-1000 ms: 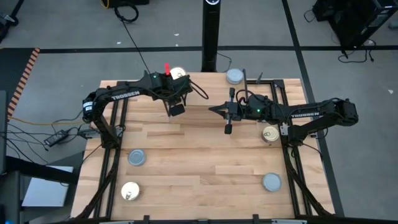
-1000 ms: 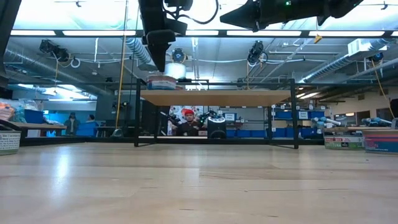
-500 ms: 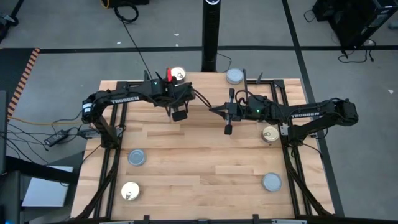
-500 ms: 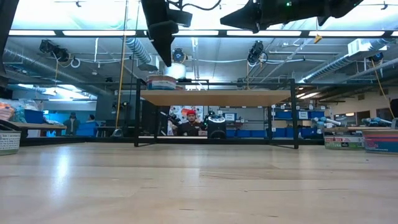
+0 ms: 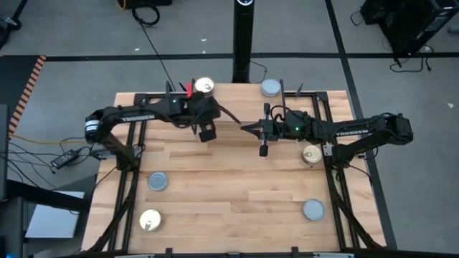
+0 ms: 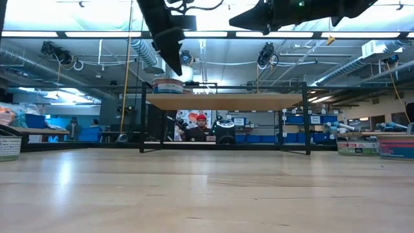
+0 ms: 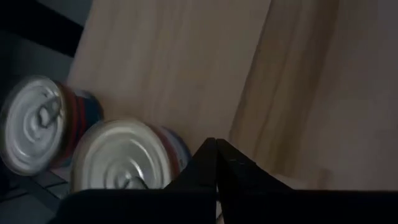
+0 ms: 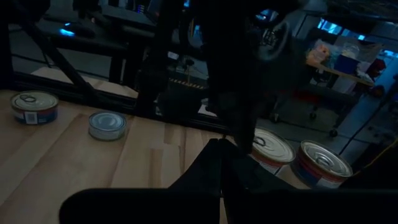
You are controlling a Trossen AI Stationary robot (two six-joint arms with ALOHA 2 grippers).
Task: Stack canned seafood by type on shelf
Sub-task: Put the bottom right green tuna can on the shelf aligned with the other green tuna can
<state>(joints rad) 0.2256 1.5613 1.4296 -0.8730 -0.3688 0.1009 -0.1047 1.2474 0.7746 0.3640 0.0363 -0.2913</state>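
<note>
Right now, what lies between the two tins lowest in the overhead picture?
Bare wooden tabletop, between gold-lidded round tin and blue-grey-lidded round tin; high view.

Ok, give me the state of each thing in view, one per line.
Left gripper: fingers shut, empty, raised near the shelf.
Right gripper: fingers shut, empty, raised mid-table.
Shelf: standing, tins at one end.
Stack of tins: upright on the shelf.
Gold-lidded tin: lid up, alone on the tabletop.
Grey-lidded tin: lid up, alone on the tabletop.

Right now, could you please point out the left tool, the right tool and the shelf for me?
left tool (image 5: 206,133), high view, at the shut fingertips.
right tool (image 5: 263,149), high view, at the shut fingertips.
shelf (image 6: 223,101), low view, on the front edge of the wooden board.
</note>
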